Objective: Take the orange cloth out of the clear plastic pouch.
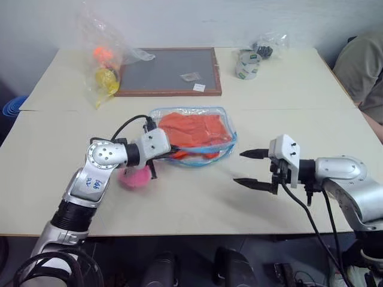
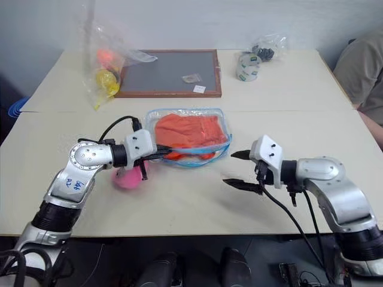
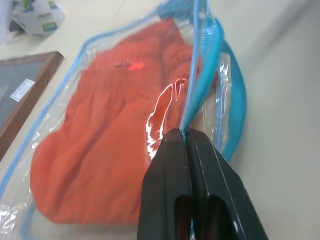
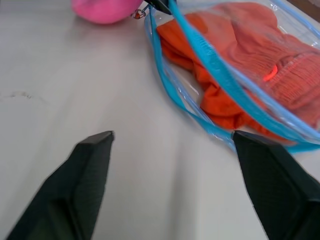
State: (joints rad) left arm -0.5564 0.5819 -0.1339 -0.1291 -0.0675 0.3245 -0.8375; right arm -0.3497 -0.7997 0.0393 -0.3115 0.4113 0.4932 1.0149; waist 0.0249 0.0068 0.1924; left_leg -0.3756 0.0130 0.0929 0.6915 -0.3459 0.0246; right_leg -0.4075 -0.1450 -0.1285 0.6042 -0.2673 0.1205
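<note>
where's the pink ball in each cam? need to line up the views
Left eye view: pink ball, lower left of centre, just below the left end effector.
Right eye view, same spot, left of the clear plastic pouch.
Left wrist view: not in it.
Right wrist view, at the top edge, beside the pouch's blue-trimmed mouth.
Shared landmark: the orange cloth inside the pouch, seen in all four.
</note>
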